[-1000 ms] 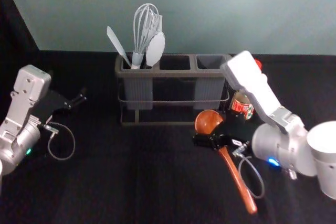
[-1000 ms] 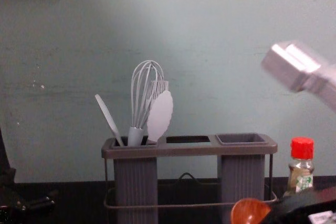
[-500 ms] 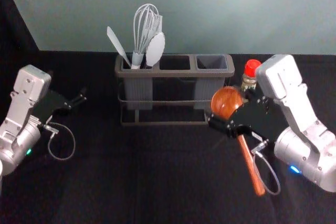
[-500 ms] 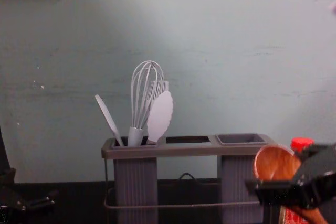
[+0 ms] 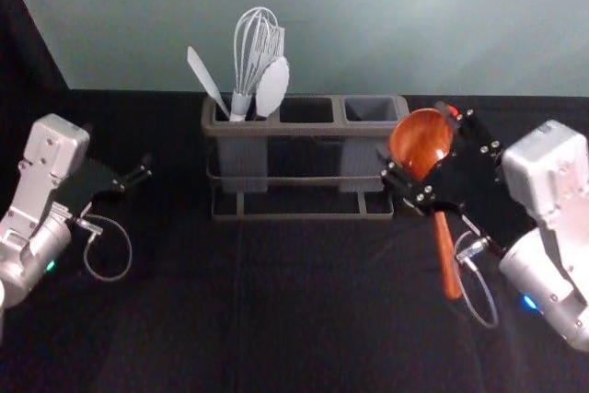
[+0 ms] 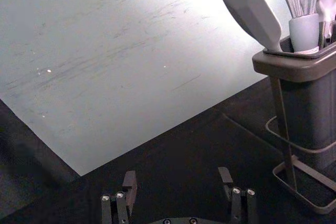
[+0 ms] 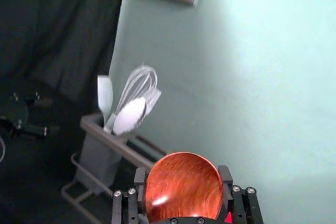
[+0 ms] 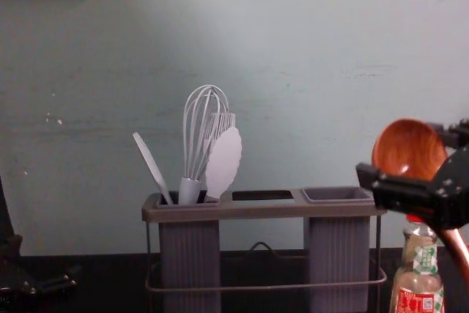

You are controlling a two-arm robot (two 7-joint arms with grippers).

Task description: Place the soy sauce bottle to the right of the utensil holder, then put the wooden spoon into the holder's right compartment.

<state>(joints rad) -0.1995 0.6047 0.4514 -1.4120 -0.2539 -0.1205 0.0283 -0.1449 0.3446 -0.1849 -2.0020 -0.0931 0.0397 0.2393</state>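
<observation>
Past the holder's right edge, with open room above, my right gripper clasps the wooden spoon by its bowl near the soy sauce bottle; my left gripper idles at left, empty, spread wide.

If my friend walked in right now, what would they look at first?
Probably the shiny red-brown wooden spoon, held up on the right side by the robot's right hand. Next might be the pale whisk, poking up from the left end of the dark utensil holder. Then they might spot the soy sauce bottle with its bright red-and-white label, standing to the right of the holder.
</observation>
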